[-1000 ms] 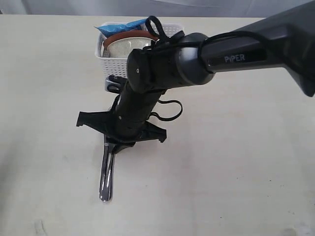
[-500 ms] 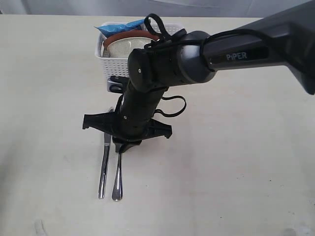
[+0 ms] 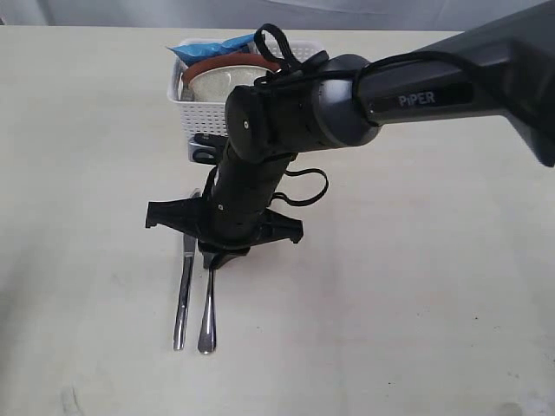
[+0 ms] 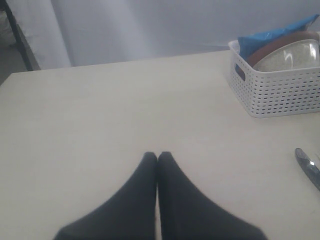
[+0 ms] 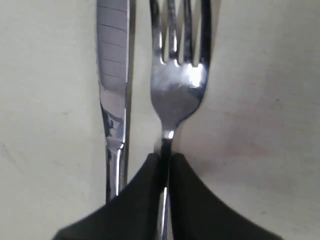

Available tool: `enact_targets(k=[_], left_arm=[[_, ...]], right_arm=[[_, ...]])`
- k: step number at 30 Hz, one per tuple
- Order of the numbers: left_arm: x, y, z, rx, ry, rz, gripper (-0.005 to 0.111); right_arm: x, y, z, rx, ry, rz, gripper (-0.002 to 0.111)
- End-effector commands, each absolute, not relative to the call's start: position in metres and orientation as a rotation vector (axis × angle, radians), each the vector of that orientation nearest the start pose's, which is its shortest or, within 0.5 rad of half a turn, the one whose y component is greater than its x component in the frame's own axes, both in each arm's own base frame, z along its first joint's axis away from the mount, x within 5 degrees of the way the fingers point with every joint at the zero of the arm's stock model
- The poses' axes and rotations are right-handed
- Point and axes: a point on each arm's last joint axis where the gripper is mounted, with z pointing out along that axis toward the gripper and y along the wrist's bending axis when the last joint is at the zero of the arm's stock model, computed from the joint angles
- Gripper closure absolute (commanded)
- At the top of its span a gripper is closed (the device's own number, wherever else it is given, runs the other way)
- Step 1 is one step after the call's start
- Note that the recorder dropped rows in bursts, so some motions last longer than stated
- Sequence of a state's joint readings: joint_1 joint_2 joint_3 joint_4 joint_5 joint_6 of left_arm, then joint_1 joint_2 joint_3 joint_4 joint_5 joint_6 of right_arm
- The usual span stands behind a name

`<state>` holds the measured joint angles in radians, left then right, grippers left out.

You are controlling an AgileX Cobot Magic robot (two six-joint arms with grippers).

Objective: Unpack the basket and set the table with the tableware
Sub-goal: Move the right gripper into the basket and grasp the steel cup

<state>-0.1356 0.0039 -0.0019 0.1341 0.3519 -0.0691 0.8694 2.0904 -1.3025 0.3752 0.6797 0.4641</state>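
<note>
My right gripper (image 3: pixel 217 256) reaches across to the left of the middle and points down at the table (image 3: pixel 416 295). It is shut on the neck of the steel fork (image 5: pixel 177 85), whose shaft runs between the fingertips (image 5: pixel 150 165). The fork (image 3: pixel 207 314) lies on the table beside the steel knife (image 3: pixel 182 295), parallel to it. The white basket (image 3: pixel 212 114) stands at the back, holding the brown-red plate (image 3: pixel 217 65) and the pale bowl (image 3: pixel 221 84). My left gripper (image 4: pixel 157 156) is shut and empty, well above the bare table (image 4: pixel 100 110), to one side of the basket (image 4: pixel 280 95).
A blue snack packet (image 3: pixel 208 46) lies in the basket's far side. The knife's tip (image 4: pixel 309 165) shows in the left wrist view.
A second ago the knife and fork lay bunched together under the right gripper. They now lie side by side on the table, the wrist slightly shifted. Nothing has moved in the last half second.
</note>
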Motion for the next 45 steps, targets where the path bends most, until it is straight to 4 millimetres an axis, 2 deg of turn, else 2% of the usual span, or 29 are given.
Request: enact_targets(k=[1, 5, 9, 14, 18, 20, 21, 22, 23, 24, 25, 27, 28, 30, 32, 36, 37, 39, 40, 45], left_arm=[[0.054, -0.003, 0.183, 0.148, 1.817, -0.016, 0.106], [0.054, -0.003, 0.183, 0.148, 1.817, -0.016, 0.106], [0.054, -0.003, 0.183, 0.148, 1.817, -0.016, 0.106], [0.054, -0.003, 0.183, 0.148, 1.817, -0.016, 0.106], [0.054, -0.003, 0.183, 0.148, 1.817, -0.016, 0.106], [0.054, -0.003, 0.183, 0.148, 1.817, -0.016, 0.106], [0.054, -0.003, 0.183, 0.148, 1.817, -0.016, 0.106], [0.054, -0.003, 0.183, 0.148, 1.817, -0.016, 0.106], [0.054, -0.003, 0.183, 0.148, 1.817, -0.016, 0.106], [0.054, -0.003, 0.183, 0.148, 1.817, -0.016, 0.106], [0.054, -0.003, 0.183, 0.148, 1.817, -0.016, 0.106], [0.054, -0.003, 0.183, 0.148, 1.817, -0.016, 0.106], [0.054, -0.003, 0.183, 0.148, 1.817, -0.016, 0.106], [0.054, -0.003, 0.183, 0.148, 1.817, -0.016, 0.106], [0.054, -0.003, 0.183, 0.148, 1.817, -0.016, 0.106], [0.054, -0.003, 0.183, 0.148, 1.817, -0.016, 0.106], [0.054, -0.003, 0.183, 0.148, 1.817, -0.016, 0.106], [0.054, -0.003, 0.183, 0.148, 1.817, -0.016, 0.106], [0.054, -0.003, 0.183, 0.148, 1.817, -0.016, 0.106], [0.054, -0.003, 0.183, 0.148, 1.817, -0.016, 0.106]], right_arm=[[0.244, 0.315, 0.114, -0.252, 3.104, 0.471, 0.087], [0.244, 0.315, 0.114, -0.255, 3.103, 0.469, 0.067], [0.245, 0.314, 0.115, -0.285, 3.090, 0.447, 0.066], [0.255, 0.305, 0.129, -0.257, 3.065, 0.459, 0.066], [0.270, 0.289, 0.158, -0.240, 2.988, 0.516, 0.066], [0.279, 0.277, 0.177, -0.232, 2.930, 0.549, 0.066], [0.288, 0.265, 0.198, -0.227, 2.855, 0.581, 0.066], [0.292, 0.260, 0.205, -0.232, 2.821, 0.591, 0.066], [0.301, 0.247, 0.222, -0.248, 2.739, 0.602, 0.066], [0.305, 0.242, 0.227, -0.250, 2.706, 0.604, 0.066], [0.315, 0.232, 0.237, -0.286, 2.629, 0.593, 0.066], [0.332, 0.225, 0.250, -0.398, 2.566, 0.557, 0.066], [0.338, 0.225, 0.255, -0.419, 2.555, 0.555, 0.066], [0.369, 0.225, 0.266, -0.431, 2.593, 0.546, 0.066], [0.381, 0.228, 0.267, -0.516, 2.627, 0.530, 0.066], [0.398, 0.240, 0.260, -0.906, 2.623, 0.468, 0.066], [0.404, 0.240, 0.260, -0.904, 2.645, 0.428, 0.066], [0.419, 0.232, 0.252, -0.713, 2.739, 0.247, 0.066], [0.423, 0.231, 0.245, -0.737, 2.747, 0.186, 0.066], [0.423, 0.237, 0.228, -0.902, 2.750, 0.227, 0.066]])
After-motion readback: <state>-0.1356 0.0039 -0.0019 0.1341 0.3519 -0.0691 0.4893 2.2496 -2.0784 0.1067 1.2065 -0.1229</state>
